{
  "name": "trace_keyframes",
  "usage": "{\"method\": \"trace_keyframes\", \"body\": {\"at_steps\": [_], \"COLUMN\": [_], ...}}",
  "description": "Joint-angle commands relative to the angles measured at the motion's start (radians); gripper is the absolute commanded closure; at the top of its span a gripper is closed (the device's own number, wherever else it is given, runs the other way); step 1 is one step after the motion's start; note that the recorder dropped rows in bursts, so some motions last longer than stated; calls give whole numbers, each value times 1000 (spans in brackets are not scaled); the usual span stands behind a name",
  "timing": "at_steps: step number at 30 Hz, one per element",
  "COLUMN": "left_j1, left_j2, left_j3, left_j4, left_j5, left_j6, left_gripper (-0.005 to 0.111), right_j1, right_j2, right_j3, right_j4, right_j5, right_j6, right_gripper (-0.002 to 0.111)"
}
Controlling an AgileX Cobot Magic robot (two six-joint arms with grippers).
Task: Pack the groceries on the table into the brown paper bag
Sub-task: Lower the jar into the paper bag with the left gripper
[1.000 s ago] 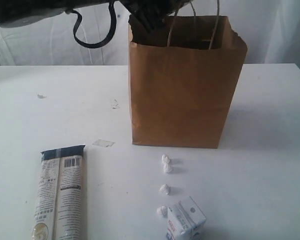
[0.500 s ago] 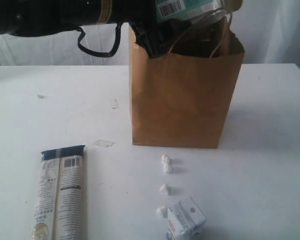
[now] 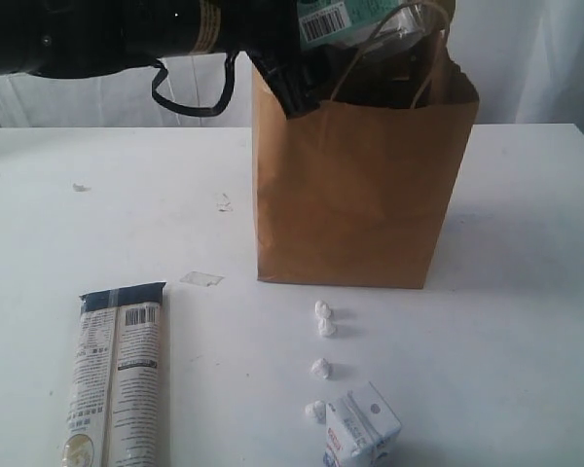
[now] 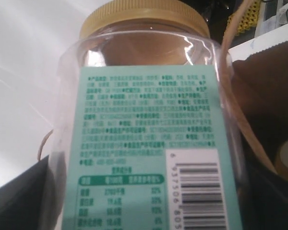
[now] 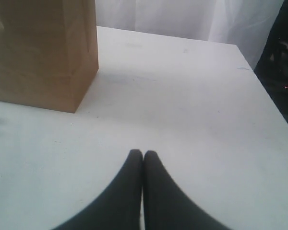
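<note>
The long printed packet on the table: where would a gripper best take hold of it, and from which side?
Around its middle, across the narrow width, coming straight down from above. The long printed packet lies flat on the table, with bare table along both long edges, so jaws could likely close on those edges.

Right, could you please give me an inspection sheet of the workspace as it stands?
Surface: white table, lightly marked.
Job's things: brown paper bag upright; yellow-lidded jar at its mouth; long packet and small carton lie on the table.
Clutter: white paper balls, one clear scrap.
Grippers: left tool grips the jar; right tool shut, empty.
Cables: black loop hangs under the left arm.
Surroundings: white curtain behind.
</note>
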Motion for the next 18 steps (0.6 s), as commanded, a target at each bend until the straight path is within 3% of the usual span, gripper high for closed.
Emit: {"method": "trace_keyframes", "body": {"at_steps": [1,7,18], "left_j1": [0,0,0], "left_j2": [-12,-4,21], "left_j3": [-9,-9,-9], "left_j4": [7,7,7], "left_j5": [-10,-10,-11], "left_j6": [-16,-141,-146], "left_gripper": [107,107,107], "right_j1": [3,3,3], "right_j2": [-2,-2,-2], "right_j3": [6,6,6], "right_j4": [-3,-3,-3], "right_j5": [-13,-13,-13], "right_j6": [4,4,4], "right_gripper": [108,108,108]}}
